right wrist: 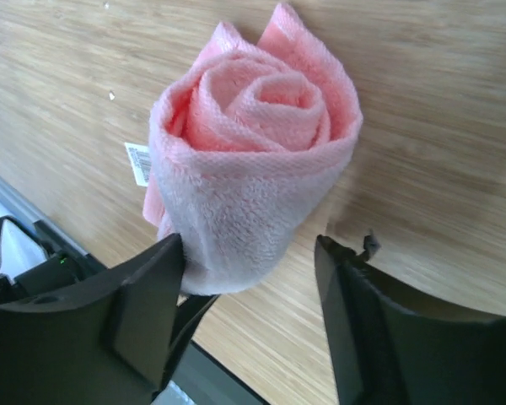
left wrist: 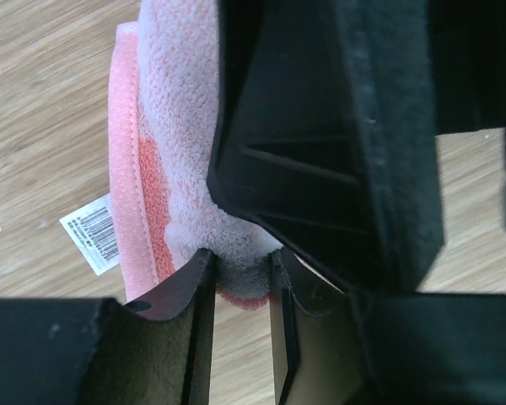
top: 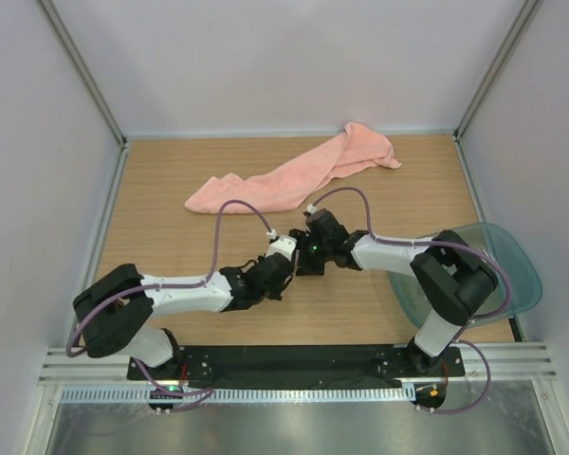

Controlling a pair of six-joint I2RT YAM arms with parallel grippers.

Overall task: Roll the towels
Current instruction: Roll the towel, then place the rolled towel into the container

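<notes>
So, my left gripper [left wrist: 240,268] pinches the rolled towel [right wrist: 253,169] mid-frame; my right gripper [right wrist: 246,253] sits open around it

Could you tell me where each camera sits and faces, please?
Top external: above, behind the arms, looking down at table, long towel, tray; both arms show.
Left wrist: looks along the left gripper, shut on the rolled towel.
Right wrist: faces that roll's spiral end; open right gripper frames it.
Both wrist views share the towel and its barcode label.
</notes>
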